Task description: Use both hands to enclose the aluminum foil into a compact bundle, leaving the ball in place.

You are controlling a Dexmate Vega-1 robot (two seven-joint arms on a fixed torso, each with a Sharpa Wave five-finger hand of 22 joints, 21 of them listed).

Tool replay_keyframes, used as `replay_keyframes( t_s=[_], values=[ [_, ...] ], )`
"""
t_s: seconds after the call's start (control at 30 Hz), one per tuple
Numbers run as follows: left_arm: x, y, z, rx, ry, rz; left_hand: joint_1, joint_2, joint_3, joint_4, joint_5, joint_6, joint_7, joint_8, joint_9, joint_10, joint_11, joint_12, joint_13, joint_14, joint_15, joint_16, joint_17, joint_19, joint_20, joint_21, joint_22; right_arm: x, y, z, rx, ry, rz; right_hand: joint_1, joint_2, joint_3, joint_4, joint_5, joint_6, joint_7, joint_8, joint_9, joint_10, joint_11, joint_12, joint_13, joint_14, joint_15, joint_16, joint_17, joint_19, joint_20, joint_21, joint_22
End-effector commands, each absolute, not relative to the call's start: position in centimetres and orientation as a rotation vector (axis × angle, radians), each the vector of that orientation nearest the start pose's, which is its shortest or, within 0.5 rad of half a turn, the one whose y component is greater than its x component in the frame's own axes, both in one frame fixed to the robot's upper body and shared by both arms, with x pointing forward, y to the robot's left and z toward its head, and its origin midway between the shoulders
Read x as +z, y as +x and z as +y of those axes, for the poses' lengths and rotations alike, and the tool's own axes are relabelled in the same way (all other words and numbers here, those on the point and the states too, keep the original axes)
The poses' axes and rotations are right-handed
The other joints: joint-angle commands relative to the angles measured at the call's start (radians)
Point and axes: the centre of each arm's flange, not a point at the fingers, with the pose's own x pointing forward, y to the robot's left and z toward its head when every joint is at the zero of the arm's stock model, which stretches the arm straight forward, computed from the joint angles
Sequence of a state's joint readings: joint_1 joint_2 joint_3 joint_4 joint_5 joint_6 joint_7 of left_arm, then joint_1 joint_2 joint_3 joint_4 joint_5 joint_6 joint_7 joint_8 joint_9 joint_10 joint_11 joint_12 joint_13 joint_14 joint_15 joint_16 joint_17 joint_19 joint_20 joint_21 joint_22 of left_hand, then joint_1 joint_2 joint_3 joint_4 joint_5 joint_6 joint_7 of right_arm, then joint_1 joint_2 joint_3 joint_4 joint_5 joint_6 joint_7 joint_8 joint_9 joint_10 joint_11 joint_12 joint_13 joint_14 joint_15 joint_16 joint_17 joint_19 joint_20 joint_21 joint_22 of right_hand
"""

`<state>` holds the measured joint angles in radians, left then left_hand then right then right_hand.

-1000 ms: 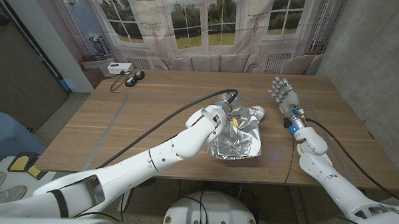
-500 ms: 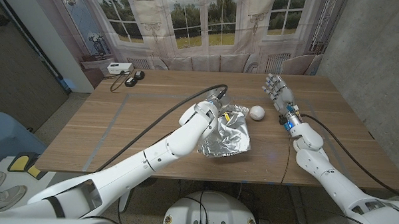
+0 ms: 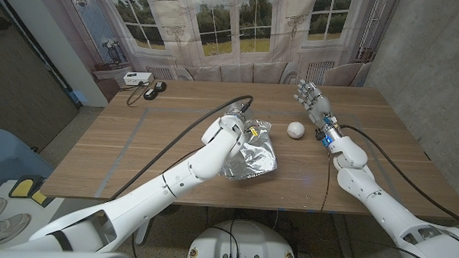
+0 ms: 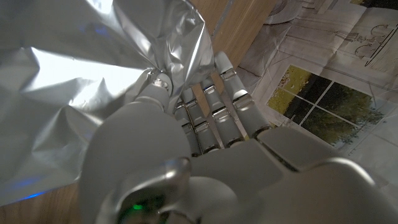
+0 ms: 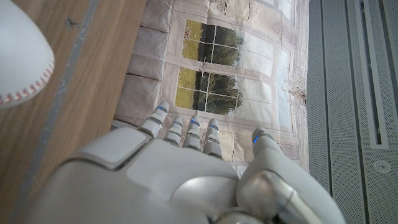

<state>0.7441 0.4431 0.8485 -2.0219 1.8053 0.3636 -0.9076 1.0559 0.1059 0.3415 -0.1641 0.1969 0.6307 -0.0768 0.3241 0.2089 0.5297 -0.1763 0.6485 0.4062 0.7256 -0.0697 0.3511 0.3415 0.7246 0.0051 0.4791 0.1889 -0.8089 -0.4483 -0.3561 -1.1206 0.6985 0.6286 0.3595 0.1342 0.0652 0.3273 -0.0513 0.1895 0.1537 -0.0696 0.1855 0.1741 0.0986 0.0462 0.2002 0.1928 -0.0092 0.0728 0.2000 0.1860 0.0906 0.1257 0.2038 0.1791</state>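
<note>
Silver and creased all over, the aluminum foil [image 3: 250, 156] lies as a loose, crumpled sheet near the middle of the wooden table [image 3: 137, 149], one corner lifted where the left hand [image 3: 245, 129] pinches it. In the left wrist view the foil [image 4: 74, 93] is gathered to a point at the fingertips [image 4: 163, 82], thumb against fingers, so the sheet is held there

By its look the foil is very light and thin; it should keep whatever fold it is pressed into, will likely tear if tugged hard at one corner, and may slide over the smooth wood unless held from two sides. A sound hold, I judge, would be palms cupped on opposite edges, pushing inward, not a pull at the pinched corner

The ball [image 3: 294, 130], white with red stitching like a baseball [image 5: 22, 53], rests on the table just beside the foil toward the robot's right, apart from it, and should roll at a light touch, so the gathering ought to keep clear of it

Beyond the ball the right hand [image 3: 313, 100] is raised above the table, fingers spread and holding nothing

No brand, label or writing can be read on the foil or the ball; small devices [image 3: 143, 84] at the far left edge are too small to read
</note>
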Motion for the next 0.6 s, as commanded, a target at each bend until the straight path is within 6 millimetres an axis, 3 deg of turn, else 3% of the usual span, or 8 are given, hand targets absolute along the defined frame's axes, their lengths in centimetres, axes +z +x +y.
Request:
replay_keyframes(
  t_s=[0.03,0.6],
  values=[
    [2.0,52.3,6.6,0.267,2.18,-0.196,0.013,0.001,0.005,0.005,0.006,0.008,0.0,-0.003,0.004,0.011,0.001,0.01,0.004,0.011,-0.148,-0.002,0.003,-0.004,0.004,0.001,0.002,-1.5,63.5,-27.6,0.431,-0.016,-0.845,-0.001,-0.001,0.0,-0.006,0.007,0.009,-0.002,0.003,0.006,0.012,0.0,0.003,0.004,0.004,-0.006,-0.001,0.003,0.002,0.002,0.002,0.003],
    [1.2,54.5,7.8,0.302,2.188,-0.17,-0.014,0.006,0.005,0.022,0.006,0.009,-0.001,-0.007,0.004,0.011,0.0,0.01,0.007,0.014,-0.143,-0.02,-0.001,-0.007,0.004,0.002,0.002,-1.5,64.1,-27.4,0.433,-0.019,-0.836,-0.002,-0.001,0.0,-0.007,0.007,0.01,-0.001,0.003,0.006,0.012,0.0,0.002,0.004,0.004,-0.005,-0.001,0.003,0.003,0.003,0.002,0.003]
  ],
)
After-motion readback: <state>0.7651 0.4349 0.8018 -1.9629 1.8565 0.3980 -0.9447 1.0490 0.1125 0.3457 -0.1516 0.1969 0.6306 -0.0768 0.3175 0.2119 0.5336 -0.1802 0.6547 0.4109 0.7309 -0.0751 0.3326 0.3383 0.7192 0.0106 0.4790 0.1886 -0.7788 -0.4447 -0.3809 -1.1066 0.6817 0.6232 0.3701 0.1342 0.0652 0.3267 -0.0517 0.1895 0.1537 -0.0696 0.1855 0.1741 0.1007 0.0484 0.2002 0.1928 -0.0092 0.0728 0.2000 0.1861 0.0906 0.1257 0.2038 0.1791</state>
